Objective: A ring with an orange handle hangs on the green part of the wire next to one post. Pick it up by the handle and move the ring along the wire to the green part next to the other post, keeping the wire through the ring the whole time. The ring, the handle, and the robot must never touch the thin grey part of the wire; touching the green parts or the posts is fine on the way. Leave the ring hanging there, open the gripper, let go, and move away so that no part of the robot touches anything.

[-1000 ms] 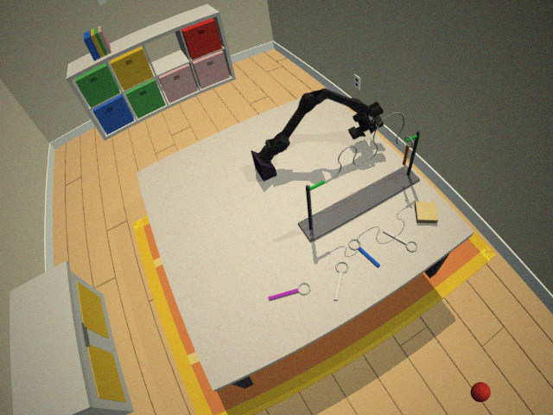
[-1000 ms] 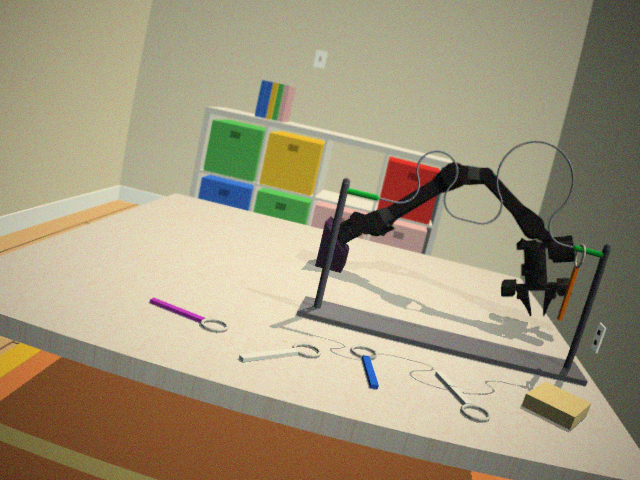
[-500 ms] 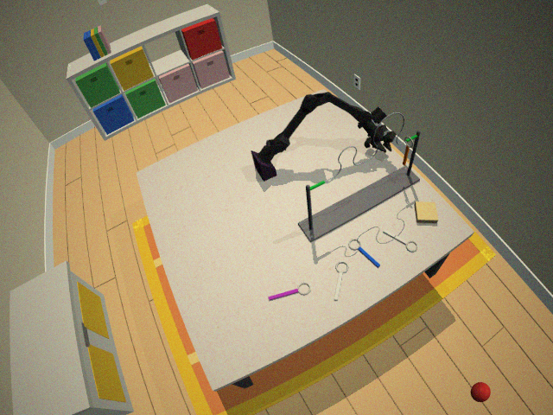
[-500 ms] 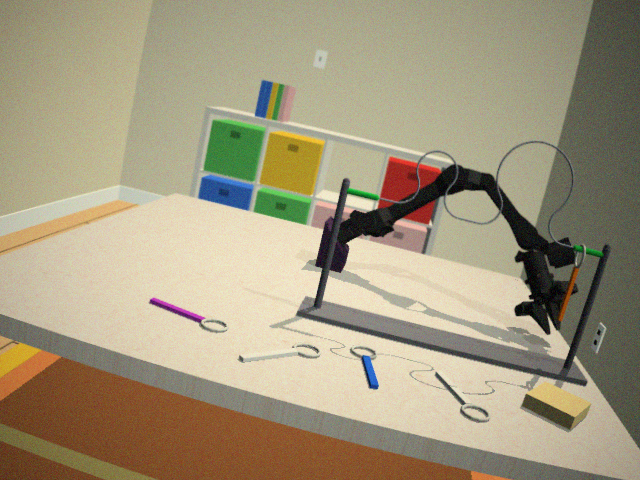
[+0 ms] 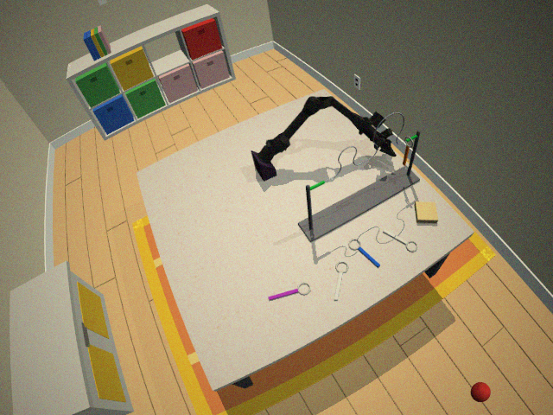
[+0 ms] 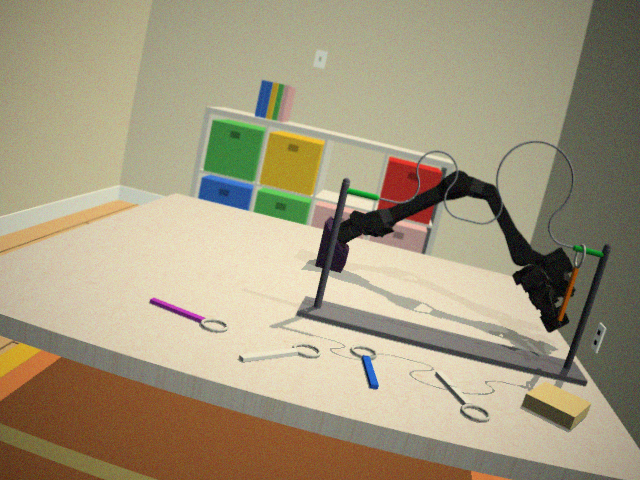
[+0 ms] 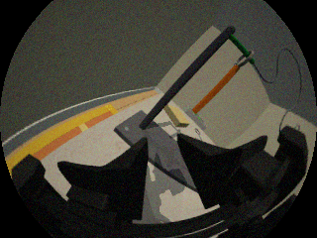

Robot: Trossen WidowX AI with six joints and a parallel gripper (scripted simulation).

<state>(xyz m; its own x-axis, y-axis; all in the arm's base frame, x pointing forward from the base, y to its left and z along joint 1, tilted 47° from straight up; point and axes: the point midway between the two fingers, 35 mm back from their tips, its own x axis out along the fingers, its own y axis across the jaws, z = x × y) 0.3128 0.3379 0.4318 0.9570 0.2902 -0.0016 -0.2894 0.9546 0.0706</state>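
Observation:
The ring (image 6: 584, 256) (image 7: 252, 54) hangs on the green wire part (image 5: 412, 137) (image 6: 594, 252) (image 7: 240, 46) beside the right post (image 5: 414, 154) (image 6: 588, 307) (image 7: 188, 76). Its orange handle (image 5: 405, 155) (image 6: 570, 290) (image 7: 215, 89) hangs down, tilted. The other green part (image 5: 317, 185) (image 6: 362, 194) is at the left post (image 5: 308, 207) (image 6: 330, 242). My gripper (image 5: 393, 154) (image 7: 161, 139) is partly open and empty, on the arm's side of the handle. In the wrist view the handle is above and beyond the right finger, not between the fingers.
The looping grey wire (image 5: 396, 113) (image 6: 535, 141) (image 7: 284, 50) rises near my wrist and forearm. The grey base (image 5: 357, 203) (image 6: 439, 338) lies below. A yellow block (image 5: 426, 212) (image 6: 555, 403) and several loose rings with handles lie in front of the base.

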